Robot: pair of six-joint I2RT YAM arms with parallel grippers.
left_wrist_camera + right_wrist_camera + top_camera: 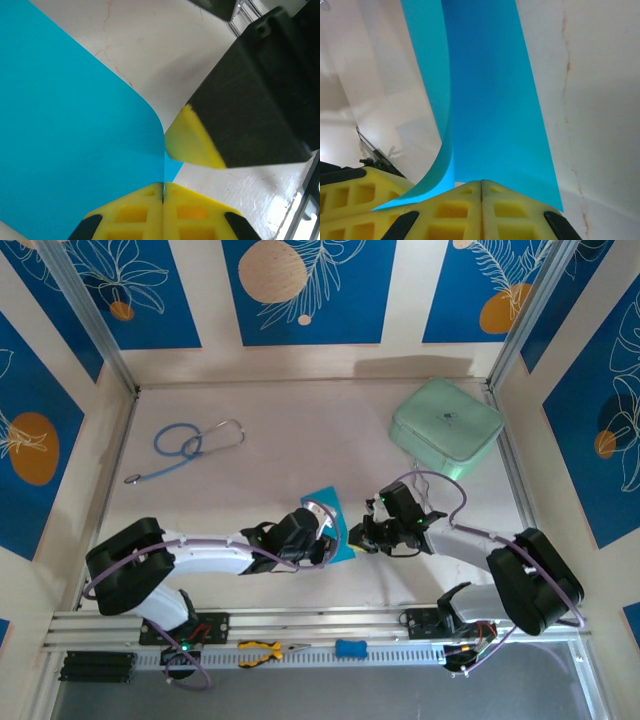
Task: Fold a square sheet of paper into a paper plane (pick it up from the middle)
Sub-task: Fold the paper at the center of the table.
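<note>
The square sheet of paper [328, 502] is bright cyan and stands curled off the table between my two arms. My left gripper [333, 539] is shut on its near edge; in the left wrist view the yellow fingertips [163, 187] meet on the thin edge of the sheet [75, 125]. My right gripper [361, 536] comes in from the right and is shut too, its tips [481, 183] closed against the bottom of the paper [490, 100], which bends in a curve to the left. The right gripper's yellow finger [192, 142] sits a short way from the left jaws.
A mint-green case [446, 427] lies at the back right. A blue-tubed stethoscope [190, 445] lies at the back left. Yellow pliers [262, 650] and a small blue block [350, 648] rest on the front rail.
</note>
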